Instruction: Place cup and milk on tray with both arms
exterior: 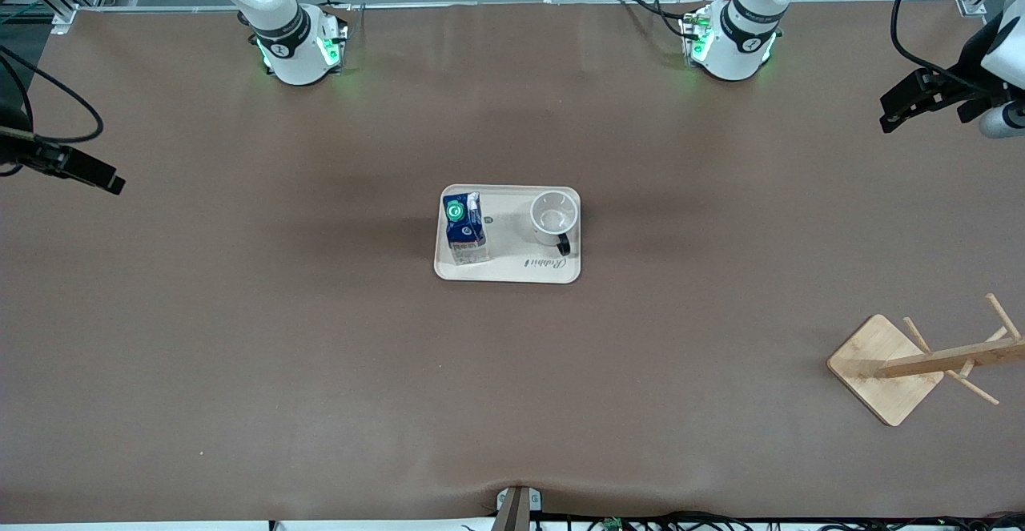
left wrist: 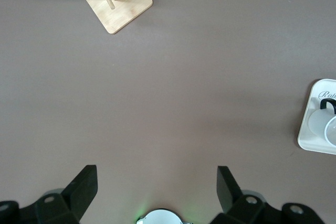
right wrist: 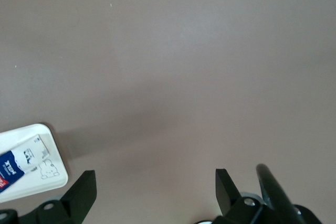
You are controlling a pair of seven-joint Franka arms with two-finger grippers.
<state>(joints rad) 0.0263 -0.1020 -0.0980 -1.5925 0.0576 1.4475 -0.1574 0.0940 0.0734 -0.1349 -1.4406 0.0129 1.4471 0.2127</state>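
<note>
The cream tray [exterior: 509, 231] lies at the middle of the table. The blue and white milk [exterior: 464, 228] stands on its end toward the right arm. The white cup [exterior: 553, 216] stands upright on its end toward the left arm, black handle pointing to the front camera. My left gripper [exterior: 890, 117] hangs open and empty over the table's left-arm end. My right gripper [exterior: 110, 182] hangs open and empty over the right-arm end. In the left wrist view the open left gripper [left wrist: 156, 177] is well apart from the tray [left wrist: 305, 129] and cup [left wrist: 320, 124]. The right wrist view shows the open right gripper [right wrist: 156, 179], with the tray [right wrist: 58, 156] and milk [right wrist: 16, 163] at the edge.
A wooden rack with pegs [exterior: 889, 367] stands toward the left arm's end, nearer to the front camera than the tray, and shows in the left wrist view as the rack [left wrist: 118, 1]. Brown table surface [exterior: 320, 339] surrounds the tray.
</note>
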